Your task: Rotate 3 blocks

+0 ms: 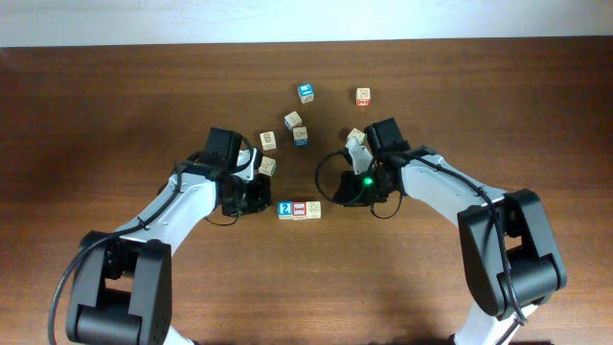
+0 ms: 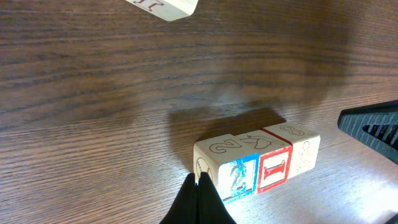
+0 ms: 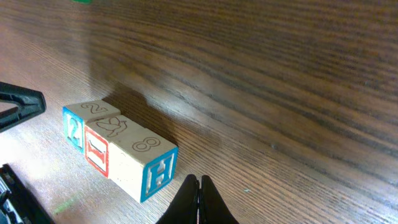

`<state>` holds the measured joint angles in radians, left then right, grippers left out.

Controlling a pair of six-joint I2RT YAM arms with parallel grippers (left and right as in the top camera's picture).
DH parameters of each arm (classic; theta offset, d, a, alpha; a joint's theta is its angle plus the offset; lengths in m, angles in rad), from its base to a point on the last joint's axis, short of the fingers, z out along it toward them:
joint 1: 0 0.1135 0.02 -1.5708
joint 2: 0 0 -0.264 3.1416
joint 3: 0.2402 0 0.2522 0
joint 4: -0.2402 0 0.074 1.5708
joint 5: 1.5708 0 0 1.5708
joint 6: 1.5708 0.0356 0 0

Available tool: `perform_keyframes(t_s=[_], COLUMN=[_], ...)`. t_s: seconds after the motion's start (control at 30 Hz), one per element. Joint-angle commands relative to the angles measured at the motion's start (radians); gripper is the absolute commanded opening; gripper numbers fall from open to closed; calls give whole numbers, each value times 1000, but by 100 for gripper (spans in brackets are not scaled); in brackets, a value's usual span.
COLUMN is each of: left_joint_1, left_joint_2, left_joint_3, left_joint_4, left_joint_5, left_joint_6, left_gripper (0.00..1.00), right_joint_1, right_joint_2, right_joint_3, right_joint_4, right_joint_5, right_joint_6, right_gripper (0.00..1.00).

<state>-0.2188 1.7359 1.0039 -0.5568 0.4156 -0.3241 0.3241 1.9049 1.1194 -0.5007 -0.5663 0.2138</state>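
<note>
Left gripper (image 2: 199,200) and right gripper (image 3: 198,199) both clenched, empty (flanking the row). Nudge blocks (image 1: 299,210) at opposite ends, slowly, keeping them together.

A dark wooden table (image 1: 96,115) meets a pale strip (image 1: 287,19) along its far edge.

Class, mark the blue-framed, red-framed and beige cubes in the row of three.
blue-framed cube (image 2: 240,178), left wrist view, on its "2" face.
red-framed cube (image 2: 274,168), left wrist view, on its framed front face.
beige cube (image 2: 305,155), left wrist view, on its front face.
</note>
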Motion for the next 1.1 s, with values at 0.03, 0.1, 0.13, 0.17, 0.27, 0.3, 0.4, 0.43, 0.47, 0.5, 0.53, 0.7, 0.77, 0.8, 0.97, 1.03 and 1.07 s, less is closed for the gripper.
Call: perform_keyframes(t_s=[0.03, 0.1, 0.13, 0.17, 0.27, 0.3, 0.4, 0.43, 0.47, 0.5, 0.53, 0.7, 0.77, 0.8, 0.97, 1.03, 1.07], left_joint_1=[-28, -48, -54, -56, -56, -56, -73, -87, -96, -98, -98, -98, -105, -113, -127, -127, -127], left_joint_2=[3, 3, 3, 3, 3, 3, 3, 3, 3, 3, 3, 3, 3, 3, 3, 3, 3], left_joint_3=[-6, -6, -6, -6, -6, -6, -6, -6, -6, -6, -6, -6, -6, -6, -6, -6, -6], left_joint_4=[11, 15, 15, 15, 15, 14, 14, 14, 14, 14, 14, -2, -5, -5, -5, -5, -5], left_joint_5=[-1, -13, -18, -47, -87, -98, -117, -129, -129, -129, -136, -173, -173, -173, -173, -173, -173], left_joint_6=[-59, -84, -84, -91, -91, -91, -92, -92, -95, -95, -98, -110, -110, -110, -110, -110, -110], left_gripper=[0, 0, 0, 0, 0, 0, 0, 0, 0, 0, 0, 0, 0, 0, 0, 0, 0], right_joint_1=[4, 4, 4, 4, 4, 4, 4, 4, 4, 4, 4, 4, 4, 4, 4, 4, 4], right_joint_2=[13, 13, 13, 13, 13, 13, 13, 13, 13, 13, 13, 13, 13, 13, 13, 13, 13], right_joint_3=[-15, -15, -15, -15, -15, -15, -15, -15, -15, -15, -15, -15, -15, -15, -15, -15, -15], right_joint_4=[-11, -11, -11, -11, -15, -15, -15, -16, -16, -15, -16, -16, -17, -18, -18, -26, -35], right_joint_5=[40, 40, 41, 43, 44, 44, 44, 47, 47, 47, 47, 48, 48, 48, 48, 47, 46], right_joint_6=[62, 62, 62, 61, 61, 61, 61, 61, 61, 61, 61, 61, 61, 61, 61, 62, 66], right_gripper=[5, 4, 5, 4, 5, 5, 4, 5, 5, 5, 5, 5, 5, 5, 5, 5, 5])
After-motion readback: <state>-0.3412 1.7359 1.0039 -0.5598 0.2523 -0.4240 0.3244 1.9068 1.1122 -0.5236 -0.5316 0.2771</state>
